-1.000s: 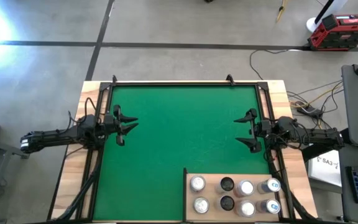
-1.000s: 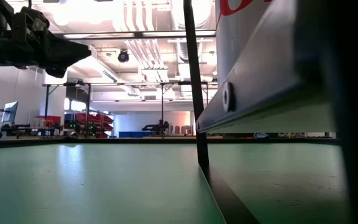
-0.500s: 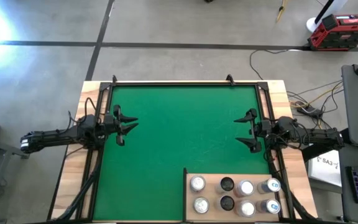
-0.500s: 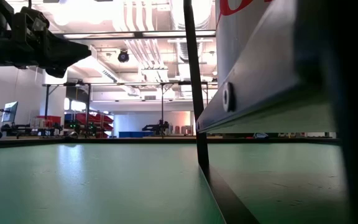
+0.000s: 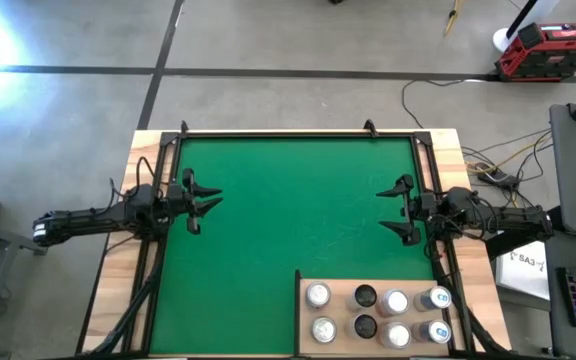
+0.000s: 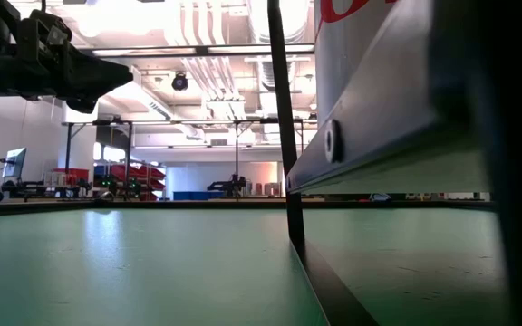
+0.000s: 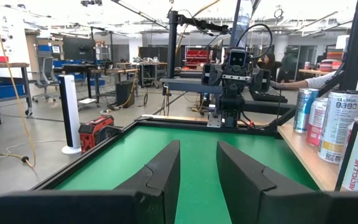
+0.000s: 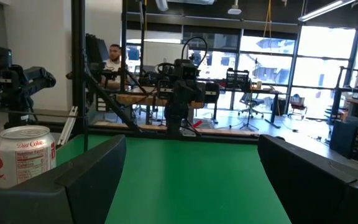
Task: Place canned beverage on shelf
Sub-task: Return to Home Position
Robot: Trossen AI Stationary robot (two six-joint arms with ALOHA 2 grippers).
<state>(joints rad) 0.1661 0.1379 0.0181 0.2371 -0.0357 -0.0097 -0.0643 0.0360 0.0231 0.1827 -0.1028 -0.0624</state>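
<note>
The pale plywood shelf (image 5: 342, 279) lies at the near right of the green mat (image 5: 288, 200). Several beverage cans stand upright on it, among them a silver-topped one (image 5: 317, 295). Some show in the left wrist view (image 7: 335, 126), and a Diet Coke can shows in the right wrist view (image 8: 23, 155). My left gripper (image 5: 200, 201) hovers mostly closed and empty at the mat's left edge. My right gripper (image 5: 398, 211) hovers open and empty at the mat's right edge, just far of the shelf. In the low view only the left gripper (image 6: 89, 77) shows, at upper left.
A black rail frame (image 5: 288, 132) runs round the mat. A dark upright post (image 6: 284, 118) and the shelf's frame (image 6: 397, 127) fill the right of the low view. The mat's middle and far part lie bare. A person (image 8: 113, 56) sits beyond the table.
</note>
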